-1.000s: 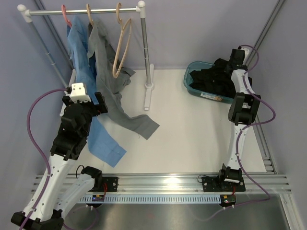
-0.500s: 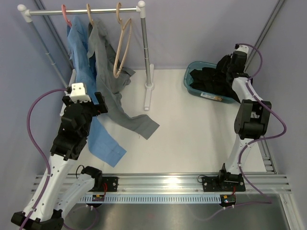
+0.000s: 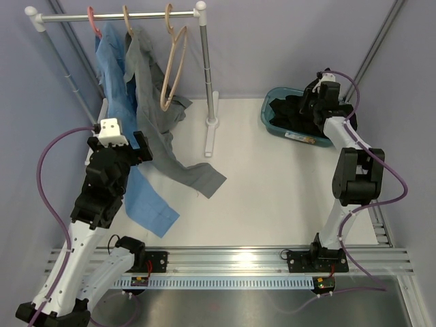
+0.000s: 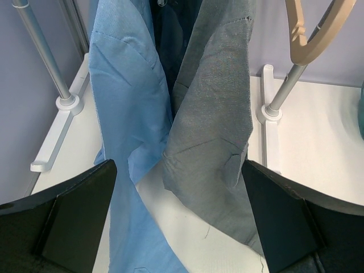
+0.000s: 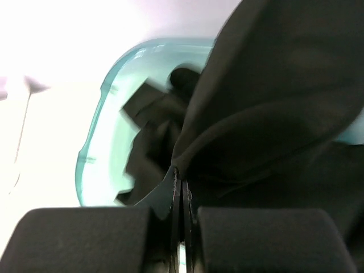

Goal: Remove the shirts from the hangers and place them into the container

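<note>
A light blue shirt (image 3: pixel 112 82) (image 4: pixel 125 102) hangs on the pink hanger (image 3: pixel 92 20). Beside it a grey shirt (image 3: pixel 157 126) (image 4: pixel 216 114) hangs from a tan hanger (image 3: pixel 127 20), its tail trailing on the table. A second tan hanger (image 3: pixel 174 68) (image 4: pixel 313 34) hangs bare. My left gripper (image 3: pixel 136 144) (image 4: pixel 179 170) stands wide open just in front of both shirts, holding nothing. The black shirt (image 3: pixel 296 112) (image 5: pixel 273 102) lies heaped in the teal container (image 3: pixel 267 117) (image 5: pixel 94 136). My right gripper (image 3: pixel 315 97) (image 5: pixel 182 176) is over the tub, shut on a fold of the black shirt.
The white-and-metal rail (image 3: pixel 116 15) stands at the back left, with its post (image 3: pixel 206 68) (image 4: pixel 284 91) and foot (image 3: pixel 211 136) between the shirts and the tub. An aluminium track (image 3: pixel 231 259) runs along the near edge. Purple walls close in the sides.
My right arm has swung left and up over the tub, and its gripper has closed on the black shirt. The left arm and the hanging shirts have not moved.
</note>
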You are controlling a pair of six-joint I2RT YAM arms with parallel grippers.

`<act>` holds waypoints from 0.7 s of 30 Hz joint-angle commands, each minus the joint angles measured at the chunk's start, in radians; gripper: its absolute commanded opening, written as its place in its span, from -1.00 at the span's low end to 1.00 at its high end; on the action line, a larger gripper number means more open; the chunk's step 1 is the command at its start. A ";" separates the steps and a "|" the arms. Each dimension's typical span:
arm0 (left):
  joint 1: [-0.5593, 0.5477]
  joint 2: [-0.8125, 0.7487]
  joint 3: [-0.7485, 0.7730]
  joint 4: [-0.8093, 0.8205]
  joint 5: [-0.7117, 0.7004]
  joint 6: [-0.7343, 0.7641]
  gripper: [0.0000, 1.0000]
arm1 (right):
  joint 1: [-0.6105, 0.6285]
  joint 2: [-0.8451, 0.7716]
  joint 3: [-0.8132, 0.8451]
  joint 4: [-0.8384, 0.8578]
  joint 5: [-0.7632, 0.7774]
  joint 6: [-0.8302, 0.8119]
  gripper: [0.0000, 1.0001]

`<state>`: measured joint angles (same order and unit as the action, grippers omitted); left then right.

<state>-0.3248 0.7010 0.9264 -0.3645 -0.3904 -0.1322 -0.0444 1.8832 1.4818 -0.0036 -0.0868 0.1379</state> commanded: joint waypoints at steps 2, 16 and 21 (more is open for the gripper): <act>0.007 -0.015 -0.001 0.058 -0.007 -0.012 0.98 | 0.038 0.076 0.072 -0.188 -0.155 0.037 -1.00; 0.007 -0.015 -0.001 0.056 -0.008 -0.014 0.98 | 0.107 0.241 0.199 -0.283 -0.151 0.262 -1.00; 0.007 -0.015 -0.001 0.058 -0.015 -0.012 0.98 | 0.098 0.347 0.360 -0.367 -0.003 0.322 -1.00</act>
<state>-0.3222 0.6945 0.9264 -0.3645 -0.3908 -0.1322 0.0494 2.1799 1.7512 -0.3019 -0.1860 0.3927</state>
